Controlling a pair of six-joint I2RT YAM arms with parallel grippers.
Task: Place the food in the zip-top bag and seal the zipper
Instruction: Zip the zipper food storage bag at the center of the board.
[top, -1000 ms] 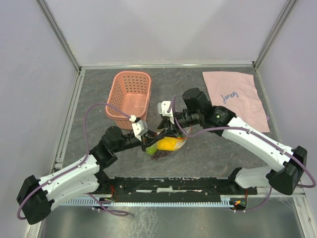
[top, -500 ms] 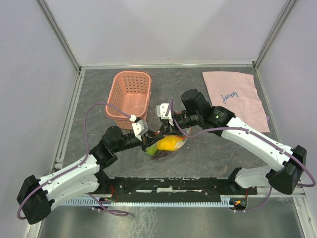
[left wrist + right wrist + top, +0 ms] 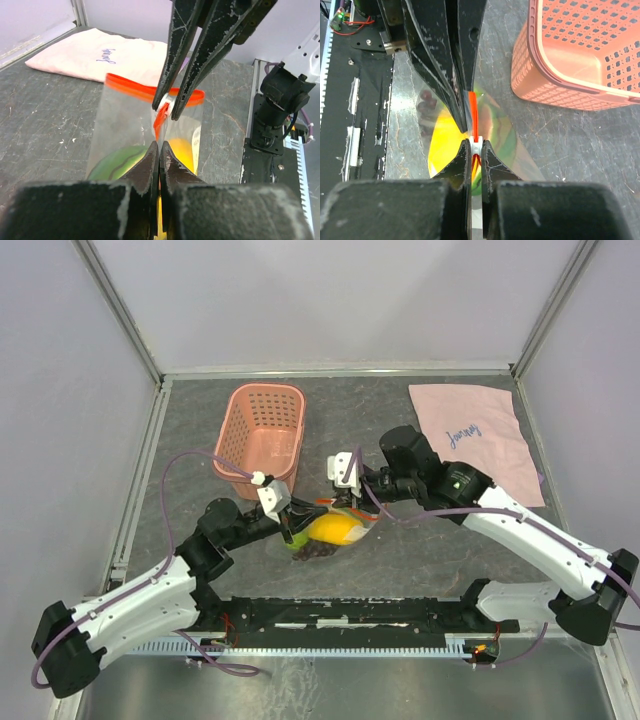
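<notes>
Grey table [image 3: 430, 550], mid-front: zipper [image 3: 130, 86] is pinched by both closed jaw pairs, left gripper [image 3: 159, 147] on the strip, right gripper [image 3: 476, 146] on its white slider [image 3: 169, 103]. Yellow and green food [image 3: 335, 529] is contained in the bag [image 3: 120, 125]. Basket [image 3: 262, 430] and cloth [image 3: 478, 435] are set behind.

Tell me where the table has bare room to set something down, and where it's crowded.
Bare table lies between the pink basket and the pink cloth at the far side, and left of the basket along the rail. Crowded: the middle, where the left gripper and right gripper pinch the zip-top bag.
</notes>
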